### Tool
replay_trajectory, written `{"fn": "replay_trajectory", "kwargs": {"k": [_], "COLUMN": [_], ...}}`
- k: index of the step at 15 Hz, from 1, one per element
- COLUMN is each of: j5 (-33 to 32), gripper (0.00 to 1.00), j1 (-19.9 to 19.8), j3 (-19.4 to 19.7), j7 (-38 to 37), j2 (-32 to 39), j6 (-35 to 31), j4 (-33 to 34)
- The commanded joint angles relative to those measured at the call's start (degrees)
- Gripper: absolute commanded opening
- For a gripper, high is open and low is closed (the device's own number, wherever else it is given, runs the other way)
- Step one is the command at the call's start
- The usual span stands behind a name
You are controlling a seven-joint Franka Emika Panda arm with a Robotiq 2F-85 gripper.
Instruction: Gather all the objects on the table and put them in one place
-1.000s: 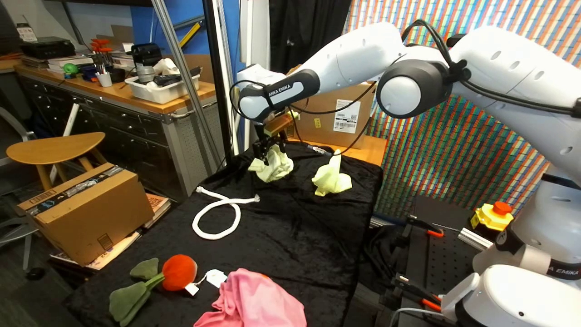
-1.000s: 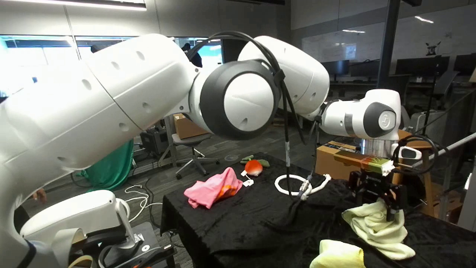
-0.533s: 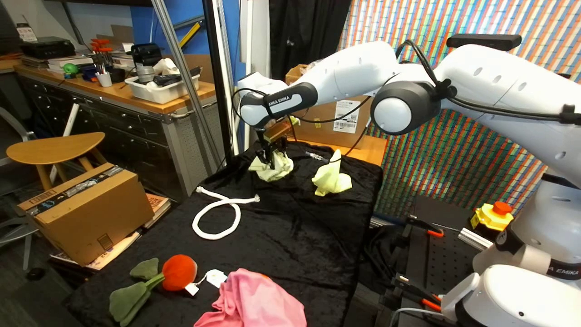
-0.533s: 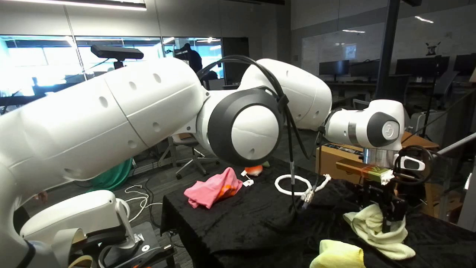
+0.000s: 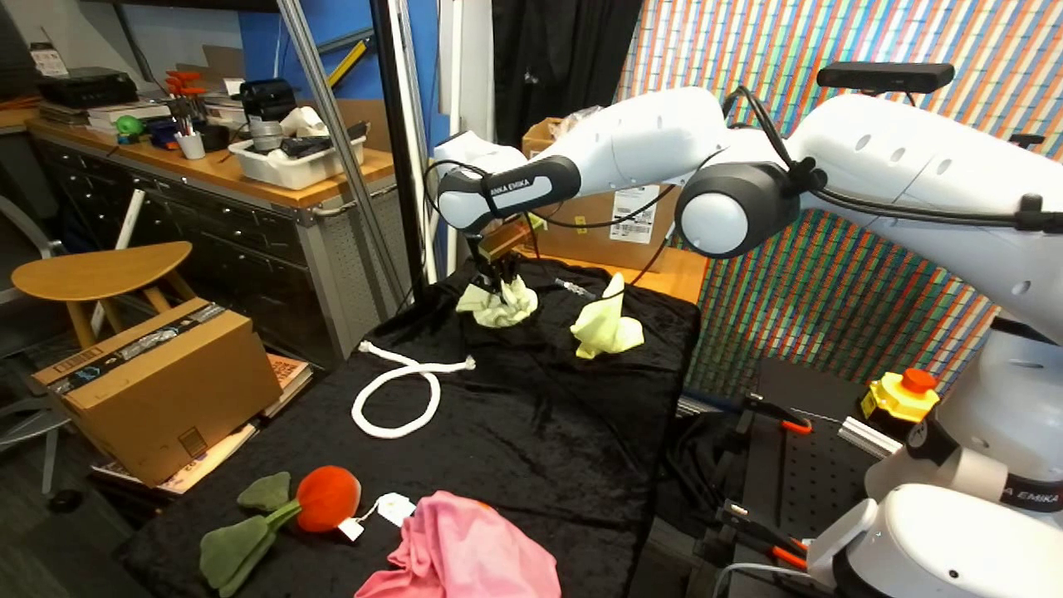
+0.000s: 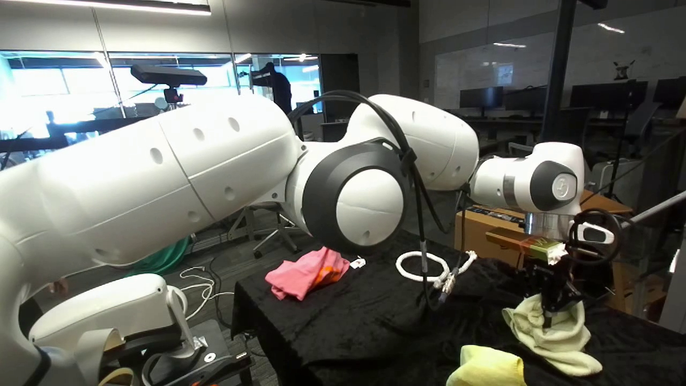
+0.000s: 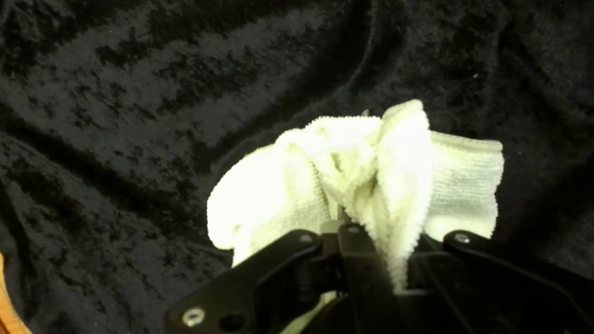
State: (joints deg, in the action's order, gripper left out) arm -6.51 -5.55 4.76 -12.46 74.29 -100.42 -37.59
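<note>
My gripper (image 7: 390, 241) is shut on a crumpled pale yellow-green cloth, a fold of which rises between the fingers; the fingertips are buried in it. In both exterior views this cloth (image 6: 568, 348) rests on the black table (image 5: 515, 440) at its far end, under the gripper (image 5: 498, 289). A second, light yellow cloth sits a short way off, apart from the gripper. The white rope loop (image 5: 390, 432) lies mid-table. Near the opposite end are the red plush ball with green leaves (image 5: 329, 498), hidden behind the arm in an exterior view, and the pink cloth (image 5: 482, 548).
A large cardboard box (image 5: 602, 216) stands behind the table's far end. Another brown box (image 5: 166, 390) is beside the table, near a wooden stool (image 5: 100, 270). A black cable (image 6: 423, 289) hangs from the arm low over the table, in front of the rope.
The arm has come down and the gripper has sunk into the pale yellow-green cloth. Its jaws have gone from open to shut, bunching the cloth slightly. The other objects have not moved.
</note>
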Motion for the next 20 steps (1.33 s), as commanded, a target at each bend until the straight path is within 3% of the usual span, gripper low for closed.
{"fn": "replay_trajectory", "kwargs": {"k": [1, 9, 18, 20], "j5": [0.9, 0.9, 2.0, 5.0], "gripper": [0.08, 0.07, 0.08, 0.08], "j1": [0.3, -0.1, -2.8, -2.0], "j3": [-2.1, -6.0, -8.5, -6.7], "j7": [4.1, 8.5, 10.3, 11.5], "j2": [-3.4, -16.8, -34.9, -38.5], "j6": [2.0, 0.4, -1.1, -1.2], "j4": [-0.2, -10.2, -33.0, -37.9]}}
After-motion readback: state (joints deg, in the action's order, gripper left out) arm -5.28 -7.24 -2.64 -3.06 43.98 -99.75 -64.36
